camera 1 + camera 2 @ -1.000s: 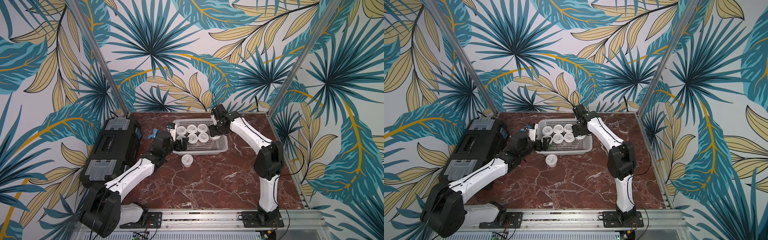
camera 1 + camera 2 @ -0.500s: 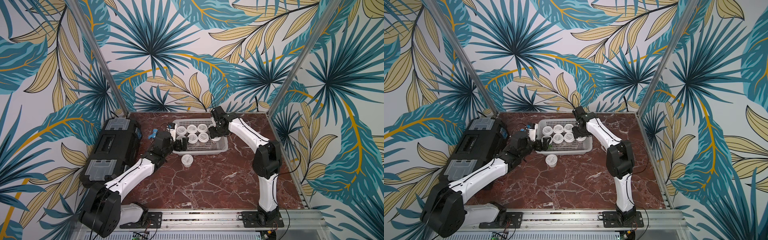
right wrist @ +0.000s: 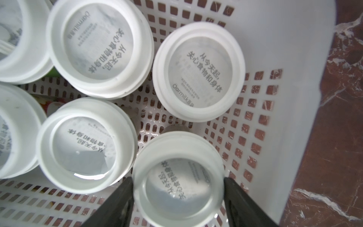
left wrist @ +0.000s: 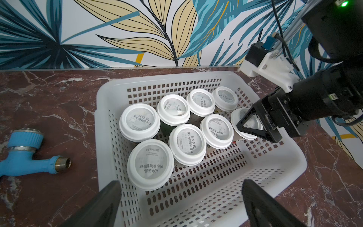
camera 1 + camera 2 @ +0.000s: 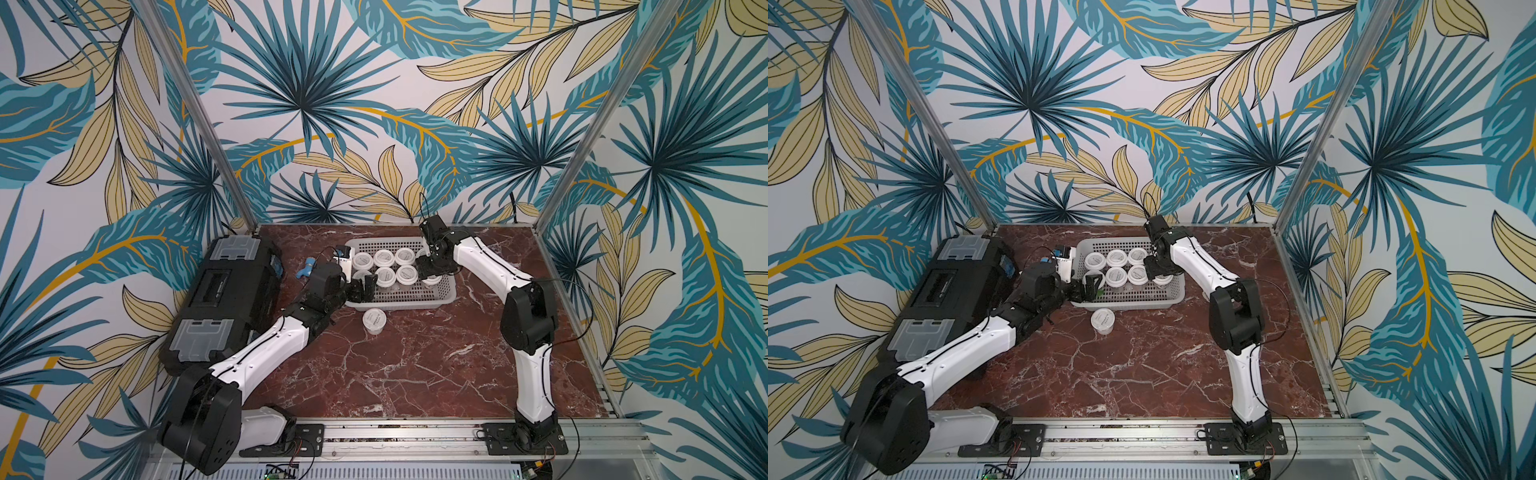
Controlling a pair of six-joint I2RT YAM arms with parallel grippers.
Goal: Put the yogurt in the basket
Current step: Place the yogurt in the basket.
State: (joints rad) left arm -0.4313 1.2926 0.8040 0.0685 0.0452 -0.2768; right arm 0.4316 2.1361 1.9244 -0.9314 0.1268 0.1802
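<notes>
Placing step: my right tool flanks a small round white-lidded yogurt cup inside the pale grey-white perforated plastic basket; pinching or just clear, I cannot tell.
Left tool: wide, empty, at the basket's rim.
Next move: probably lift clear, then fetch the lone cup on the red-brown marble table.
Hidden: the flanked cup's base.

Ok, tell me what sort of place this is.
Most likely a robot test cell, not a home or shop: a left arm and right arm bolted to an aluminium rail, a marble-look tabletop, and leaf-print panels on metal posts boxing it in.
</notes>
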